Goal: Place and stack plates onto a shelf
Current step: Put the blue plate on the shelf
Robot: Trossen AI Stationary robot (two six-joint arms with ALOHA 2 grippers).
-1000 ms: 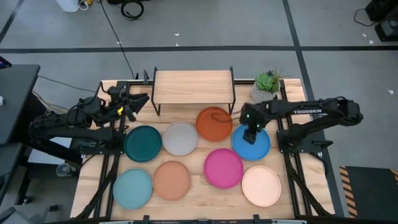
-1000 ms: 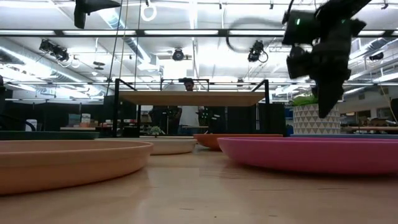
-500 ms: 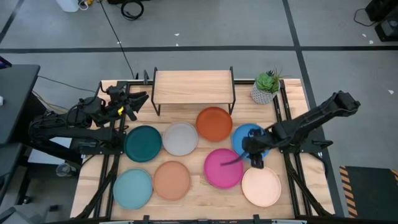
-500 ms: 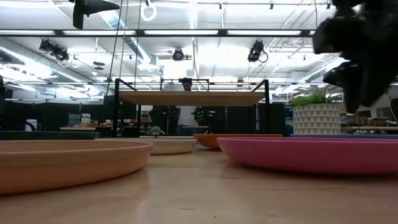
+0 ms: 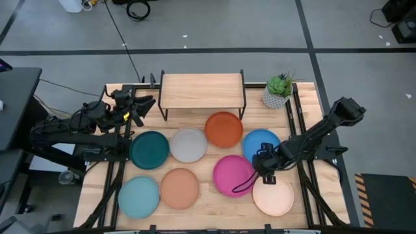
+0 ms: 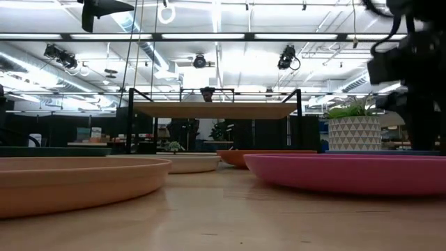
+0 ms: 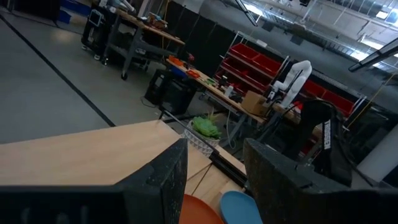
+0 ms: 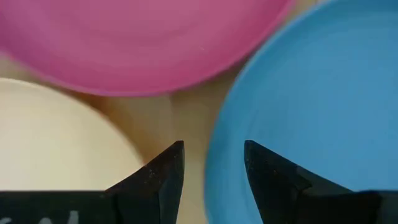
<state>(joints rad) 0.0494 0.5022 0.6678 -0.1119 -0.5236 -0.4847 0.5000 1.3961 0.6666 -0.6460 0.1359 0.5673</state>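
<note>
Eight round, shallow, matte plates lie flat on the slatted wooden table (image 5: pixel 201 195), none on the shelf (image 5: pixel 201 90), a low rack with a pale smooth wooden top and thin black metal legs standing at the table's far edge. Nearest the shelf runs a row of four: teal plate (image 5: pixel 149 149), grey plate (image 5: pixel 188 144), orange plate (image 5: pixel 223 129) and blue plate (image 5: pixel 259 144). In front of them sit the light blue-green plate (image 5: pixel 138 196), tan plate (image 5: pixel 179 188), magenta plate (image 5: pixel 231 174) and cream plate (image 5: pixel 274 196).

The right end effector (image 5: pixel 262 169) hangs low over the bare wood where the blue, magenta and cream rims meet; its wrist view shows two dark wedge-shaped fingers (image 8: pixel 158 177) apart, with nothing between them, the blue rim just beside one fingertip. The left end effector (image 5: pixel 144 105) waits at the table's left side near the shelf, its blunt dark fingers (image 7: pixel 163 180) likewise spread and empty.

A spiky green plant in a patterned white pot (image 5: pixel 277 91) stands right of the shelf
</note>
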